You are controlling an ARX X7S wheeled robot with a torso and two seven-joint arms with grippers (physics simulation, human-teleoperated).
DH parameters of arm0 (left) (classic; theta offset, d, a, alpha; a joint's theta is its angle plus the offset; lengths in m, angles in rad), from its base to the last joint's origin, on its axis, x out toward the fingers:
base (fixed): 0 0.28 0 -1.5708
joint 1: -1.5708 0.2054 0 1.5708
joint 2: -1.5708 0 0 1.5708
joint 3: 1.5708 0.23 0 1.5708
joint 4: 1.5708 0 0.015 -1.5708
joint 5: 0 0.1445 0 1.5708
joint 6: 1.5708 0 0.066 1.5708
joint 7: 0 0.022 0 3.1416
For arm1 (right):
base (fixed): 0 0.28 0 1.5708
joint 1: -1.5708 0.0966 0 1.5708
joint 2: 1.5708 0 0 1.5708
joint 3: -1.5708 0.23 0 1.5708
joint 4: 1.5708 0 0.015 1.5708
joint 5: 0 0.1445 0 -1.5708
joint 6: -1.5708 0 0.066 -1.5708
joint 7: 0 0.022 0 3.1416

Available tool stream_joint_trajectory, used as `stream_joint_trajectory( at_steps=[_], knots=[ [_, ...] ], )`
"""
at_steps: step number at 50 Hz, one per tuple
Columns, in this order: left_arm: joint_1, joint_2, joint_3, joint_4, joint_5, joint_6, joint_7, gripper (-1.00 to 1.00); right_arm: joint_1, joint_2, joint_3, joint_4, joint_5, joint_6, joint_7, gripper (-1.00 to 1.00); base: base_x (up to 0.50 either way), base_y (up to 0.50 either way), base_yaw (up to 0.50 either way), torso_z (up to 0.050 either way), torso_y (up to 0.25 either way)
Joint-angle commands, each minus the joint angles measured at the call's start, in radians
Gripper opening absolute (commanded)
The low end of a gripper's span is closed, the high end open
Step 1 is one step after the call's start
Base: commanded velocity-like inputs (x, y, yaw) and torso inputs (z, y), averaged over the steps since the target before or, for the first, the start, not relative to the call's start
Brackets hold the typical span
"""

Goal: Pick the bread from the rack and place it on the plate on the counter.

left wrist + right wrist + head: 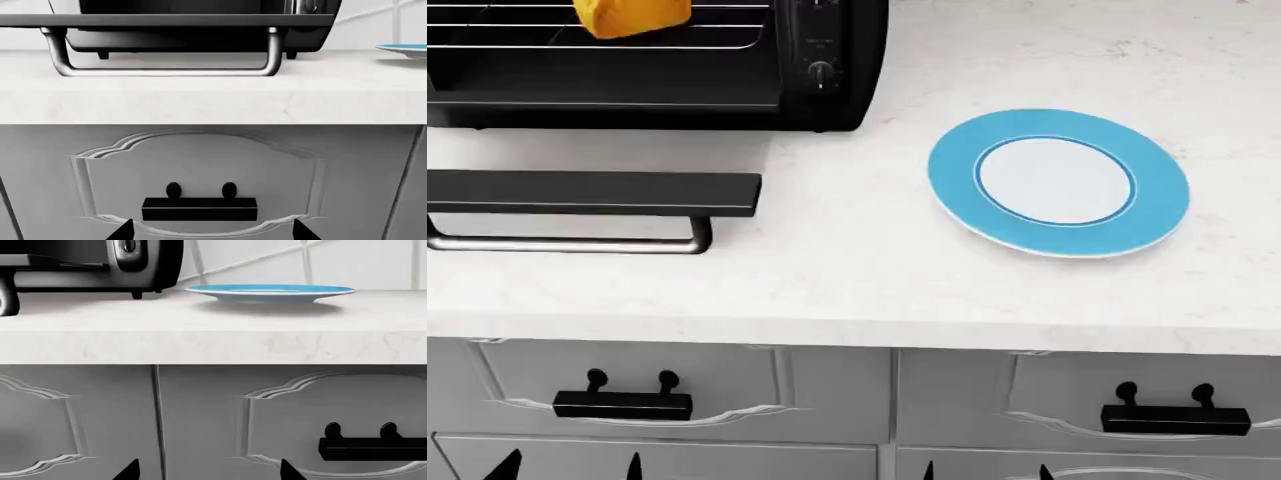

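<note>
The bread [630, 15], a small golden-orange loaf, sits on the silver wire rack [507, 38] inside the open black toaster oven [827, 70] at the far left. The blue-rimmed plate [954, 180] lies empty on the white counter [854, 290] to the oven's right. It also shows in the right wrist view [270, 290] and at the edge of the left wrist view [407, 49]. My left gripper [567, 470] [212, 232] and right gripper [985, 472] [210, 472] are both open and empty. They are low in front of the grey drawers, below the counter edge.
The oven door [587, 192] lies folded down flat over the counter, its silver handle [561, 243] toward me. It shows in the left wrist view [167, 20]. Black drawer handles [623, 403] [1174, 418] stick out below the counter. A tiled wall stands behind the plate.
</note>
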Motion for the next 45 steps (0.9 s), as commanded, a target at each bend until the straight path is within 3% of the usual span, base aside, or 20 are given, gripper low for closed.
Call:
stream_joint_trajectory(
  at_steps=[1, 15, 20, 29, 45],
  knots=[
    [0.004, -0.013, 0.015, 0.013, -0.013, -0.009, -0.015, 1.00, -0.002, 0.014, -0.018, -0.007, 0.014, 0.004, 0.018, 1.00, 0.00, 0.00, 0.00, 0.000, 0.000],
    [0.020, -0.051, 0.053, 0.048, -0.036, -0.065, -0.083, 1.00, -0.002, 0.052, -0.064, -0.001, 0.055, -0.010, 0.059, 1.00, 0.00, 0.00, 0.00, 0.000, 0.000],
    [0.036, -0.060, 0.050, 0.067, -0.077, -0.009, -0.073, 1.00, -0.004, 0.062, -0.076, -0.014, 0.058, 0.000, 0.071, 1.00, 0.00, 0.00, 0.00, 0.000, 0.000],
    [0.097, -0.100, 0.069, 0.290, -0.070, -0.057, -0.086, 1.00, -0.030, 0.087, -0.088, -0.168, 0.042, 0.093, 0.107, 1.00, 0.00, 0.00, 0.00, 0.042, 0.068],
    [0.014, -0.184, 0.078, 0.634, -0.086, -0.382, -0.083, 1.00, -0.010, 0.151, -0.107, -0.473, -0.017, 0.351, 0.145, 1.00, 0.00, 0.00, 0.00, 0.047, 0.076]
  ],
)
